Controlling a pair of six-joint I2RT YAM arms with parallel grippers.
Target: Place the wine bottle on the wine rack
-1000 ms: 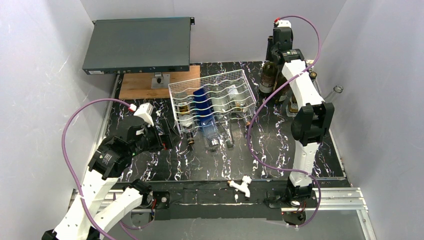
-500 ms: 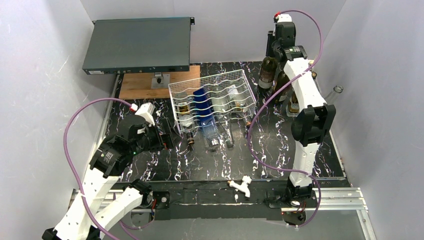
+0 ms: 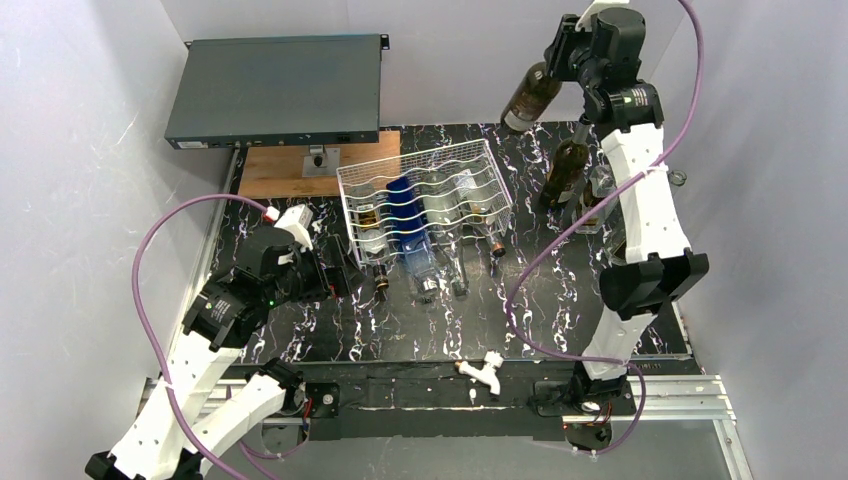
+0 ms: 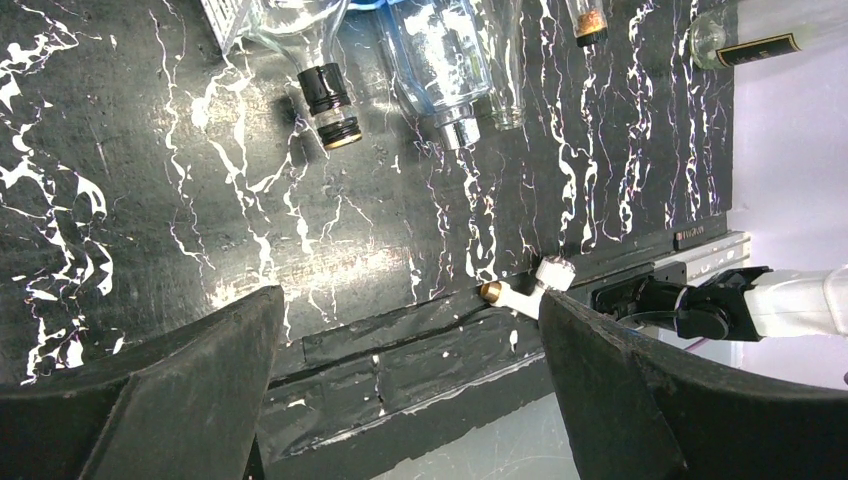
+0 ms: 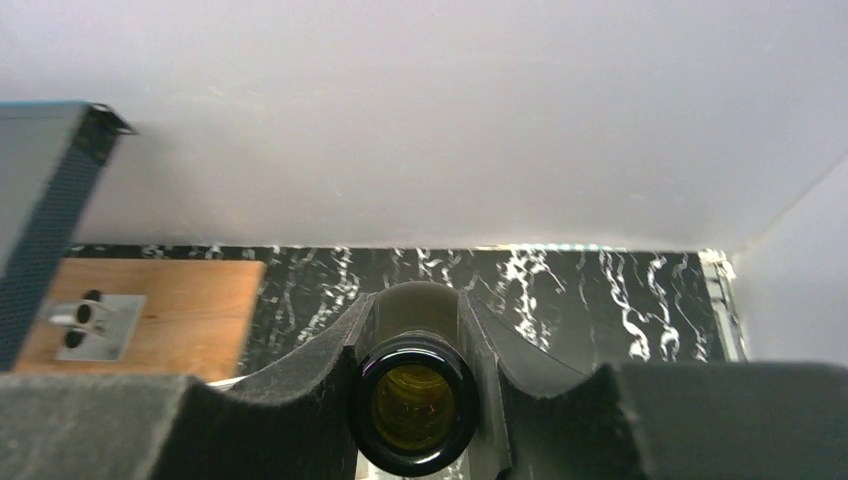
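Observation:
My right gripper (image 3: pixel 562 55) is shut on the neck of a dark brown wine bottle (image 3: pixel 528 98) and holds it tilted, high above the table's back right. In the right wrist view the bottle's open mouth (image 5: pixel 413 402) sits between my fingers (image 5: pixel 300 400). The white wire wine rack (image 3: pixel 425 195) stands mid-table, left of and below the bottle, with several bottles lying in its slots. My left gripper (image 3: pixel 340 272) is open and empty, just left of the rack's front; its wrist view shows bottle necks (image 4: pixel 330 100) sticking out of the rack.
Two more dark bottles (image 3: pixel 566 172) stand at the back right beside a clear glass one (image 3: pixel 676 180). A dark grey flat metal box (image 3: pixel 275 90) is held up above a wooden board (image 3: pixel 290 170) at the back left. A small white fitting (image 3: pixel 487 370) lies at the front edge.
My right arm has lifted the brown bottle off the table at the back right, raising and tilting it. The left arm has barely moved.

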